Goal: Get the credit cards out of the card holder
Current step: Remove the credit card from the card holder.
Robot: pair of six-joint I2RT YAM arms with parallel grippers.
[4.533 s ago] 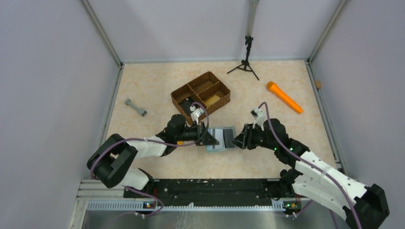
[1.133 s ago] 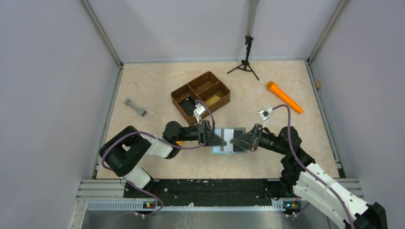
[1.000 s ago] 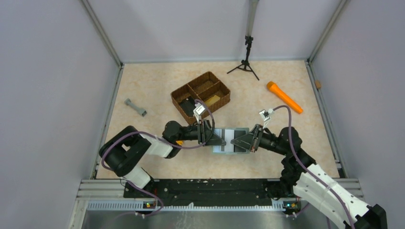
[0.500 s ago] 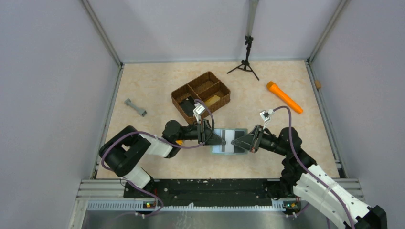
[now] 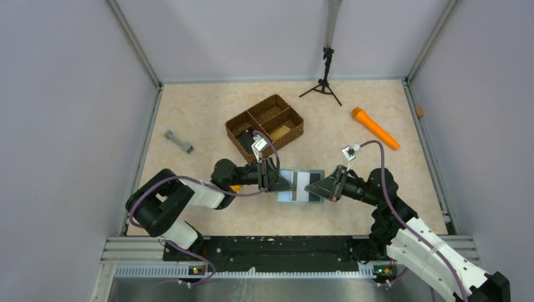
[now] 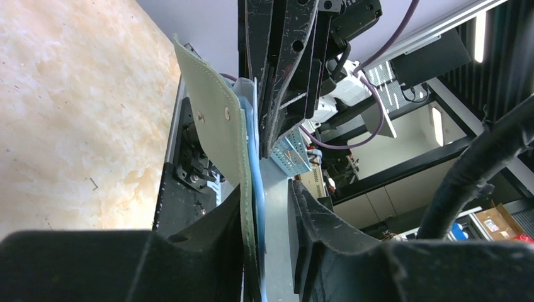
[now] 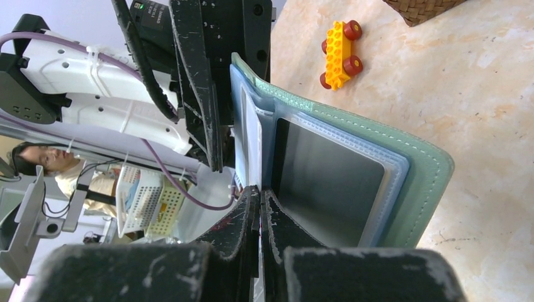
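Note:
The card holder (image 5: pixel 301 187) is grey-green and hangs open on edge between my two grippers, well above the table. In the right wrist view its green cover (image 7: pixel 415 170) wraps clear blue pockets; a dark grey credit card (image 7: pixel 330 182) sits in one. My right gripper (image 7: pixel 260 192) (image 5: pixel 316 187) is shut at the inner fold on a thin pale leaf (image 7: pixel 252 135), which looks like a pale credit card in its pocket. My left gripper (image 6: pixel 266 189) (image 5: pixel 283 183) straddles the holder's other edge (image 6: pixel 211 126). The cover lies against one finger, and a gap shows at the other.
A brown woven basket (image 5: pixel 264 128) stands just behind the left gripper. A yellow toy car (image 7: pixel 340 44) lies under the left arm. An orange torch-like stick (image 5: pixel 374 128), a grey dumbbell piece (image 5: pixel 179 141) and a small black tripod (image 5: pixel 324 82) lie farther off. Walls close in three sides.
Over the last second, the left gripper and the holder crept a little to the left together. The left arm's elbow swung out leftward. The right gripper's pinch stays the same.

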